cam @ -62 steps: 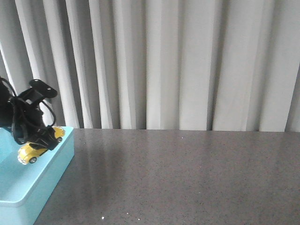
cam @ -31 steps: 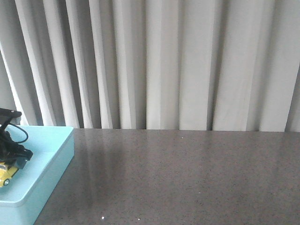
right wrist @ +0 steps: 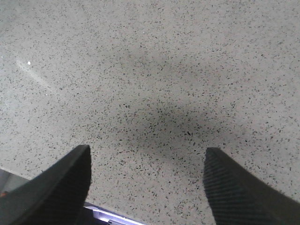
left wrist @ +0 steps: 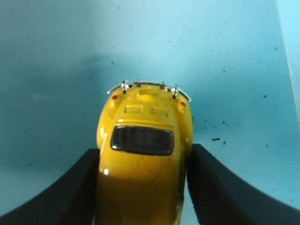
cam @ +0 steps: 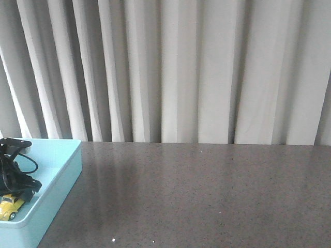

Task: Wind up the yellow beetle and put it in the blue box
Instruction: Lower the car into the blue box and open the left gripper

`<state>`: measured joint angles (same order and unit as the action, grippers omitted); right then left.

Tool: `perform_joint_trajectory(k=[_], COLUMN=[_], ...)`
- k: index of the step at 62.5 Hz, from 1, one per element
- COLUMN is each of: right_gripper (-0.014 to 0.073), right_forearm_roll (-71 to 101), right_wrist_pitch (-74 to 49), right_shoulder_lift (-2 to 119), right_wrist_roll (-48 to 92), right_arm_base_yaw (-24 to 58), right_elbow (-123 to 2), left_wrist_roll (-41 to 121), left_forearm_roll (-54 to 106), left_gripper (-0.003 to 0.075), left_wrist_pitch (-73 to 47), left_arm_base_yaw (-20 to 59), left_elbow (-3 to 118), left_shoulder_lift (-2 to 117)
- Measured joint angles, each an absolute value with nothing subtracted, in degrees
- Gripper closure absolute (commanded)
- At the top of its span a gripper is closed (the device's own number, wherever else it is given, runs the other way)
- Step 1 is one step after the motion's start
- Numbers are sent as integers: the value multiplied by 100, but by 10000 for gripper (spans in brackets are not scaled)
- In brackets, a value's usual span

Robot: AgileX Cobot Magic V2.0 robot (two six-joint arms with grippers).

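The yellow beetle (cam: pixel 9 206) is low inside the blue box (cam: pixel 59 175) at the table's left front corner. My left gripper (cam: pixel 15 181) is above it inside the box. In the left wrist view the beetle (left wrist: pixel 140 140) sits between the two black fingers (left wrist: pixel 65 192), its rear bumper pointing away, over the box floor (left wrist: pixel 56 56). The left gripper (left wrist: pixel 143 149) is shut on the car's sides. My right gripper (right wrist: pixel 146 150) is open and empty over bare speckled tabletop; it does not show in the front view.
The dark speckled table (cam: pixel 207 196) runs from the box to the right edge. Grey curtains (cam: pixel 181 72) hang behind the table. The box's right wall (cam: pixel 57 191) stands next to the left gripper.
My left gripper carried the beetle from above the box's right rim leftward and down into the box. It now sits lower, near the floor.
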<state>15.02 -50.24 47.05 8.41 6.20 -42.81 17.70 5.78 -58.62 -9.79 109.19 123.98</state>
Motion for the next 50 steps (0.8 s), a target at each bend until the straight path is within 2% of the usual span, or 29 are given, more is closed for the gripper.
perform_joint_trajectory(k=[5,10,50], right_gripper=[104,104,104], right_forearm_roll=[1502,1502,1507], right_wrist_pitch=[-5024,-5024,-5077], right_shoulder_lift=[4705,4705,4705], right_wrist_roll=[841,841,841], right_arm_base_yaw=[620,620,622], right_elbow=[-4281,-4281,-4281], left_wrist_roll=[1770,1770,1765], left_forearm_roll=[573,573,573], left_gripper=[265,245,249], left_wrist_pitch=[-5862,-5856,-5852], left_arm_base_yaw=[-985,-990,-990], left_elbow=[10919,10919,10919], left_shoulder_lift=[12398,12398,12398])
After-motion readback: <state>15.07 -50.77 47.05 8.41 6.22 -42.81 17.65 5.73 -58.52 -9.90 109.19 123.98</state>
